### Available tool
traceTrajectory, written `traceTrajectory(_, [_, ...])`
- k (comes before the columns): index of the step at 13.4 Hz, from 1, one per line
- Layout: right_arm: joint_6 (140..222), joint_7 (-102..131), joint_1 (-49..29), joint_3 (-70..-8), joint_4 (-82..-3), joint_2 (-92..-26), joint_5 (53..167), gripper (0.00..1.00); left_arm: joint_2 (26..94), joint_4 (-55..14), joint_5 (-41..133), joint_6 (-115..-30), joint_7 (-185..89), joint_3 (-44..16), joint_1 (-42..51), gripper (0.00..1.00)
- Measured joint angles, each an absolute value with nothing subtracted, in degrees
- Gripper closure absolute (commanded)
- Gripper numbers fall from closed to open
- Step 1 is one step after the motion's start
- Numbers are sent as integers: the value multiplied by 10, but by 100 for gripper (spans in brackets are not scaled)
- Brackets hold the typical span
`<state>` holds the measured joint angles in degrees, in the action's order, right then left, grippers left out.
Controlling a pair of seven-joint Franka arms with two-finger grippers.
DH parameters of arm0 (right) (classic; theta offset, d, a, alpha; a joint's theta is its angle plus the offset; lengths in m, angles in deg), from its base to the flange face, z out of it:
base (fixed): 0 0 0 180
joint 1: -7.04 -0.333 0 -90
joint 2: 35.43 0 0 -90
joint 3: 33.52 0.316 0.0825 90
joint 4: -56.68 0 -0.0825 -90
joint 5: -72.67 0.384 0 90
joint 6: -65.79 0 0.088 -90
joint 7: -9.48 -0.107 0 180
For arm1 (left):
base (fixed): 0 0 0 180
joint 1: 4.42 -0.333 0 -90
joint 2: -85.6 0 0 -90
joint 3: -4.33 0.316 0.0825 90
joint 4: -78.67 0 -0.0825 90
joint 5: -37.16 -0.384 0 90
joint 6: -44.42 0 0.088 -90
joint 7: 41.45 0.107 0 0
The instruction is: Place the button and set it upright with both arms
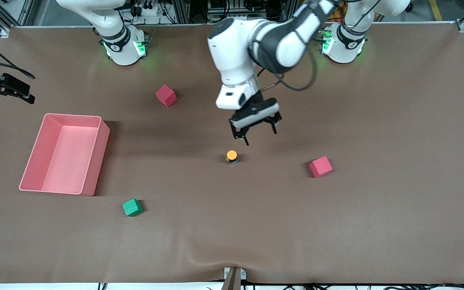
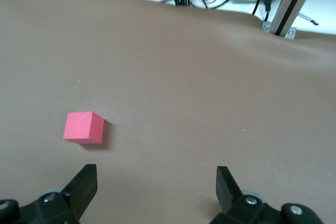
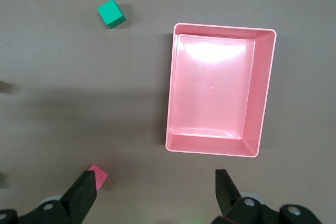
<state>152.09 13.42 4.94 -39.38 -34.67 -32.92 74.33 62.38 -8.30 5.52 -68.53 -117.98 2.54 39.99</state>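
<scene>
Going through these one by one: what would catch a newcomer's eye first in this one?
First, the left gripper hanging with open jaws over the middle of the table, just above the small orange-capped button, which stands upright and untouched. Next, the big pink bin, empty, toward the right arm's end. The right gripper, seen at the left edge of the front view, hangs open over the table beside that bin.

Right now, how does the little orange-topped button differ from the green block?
The button is smaller, with a round orange cap on a dark body; the green block is a plain cube, one colour all over. The button stands mid-table; the green block lies nearer the front camera, by the pink bin. Both rest untouched.
</scene>
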Motion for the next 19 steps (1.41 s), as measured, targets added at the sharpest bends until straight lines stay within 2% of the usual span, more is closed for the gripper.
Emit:
traceTrajectory(10, [1521,134,49,-394,-347,-329,743,0,710,-68,288,-696,-762,3,143,0])
traceTrajectory(14, [1521,134,49,-394,-347,-329,743,0,733,-68,320,-662,-636,-38,37,0])
traceTrajectory(19, [1521,134,49,-394,-347,-329,743,0,781,-68,354,-551,-521,-23,-14,0])
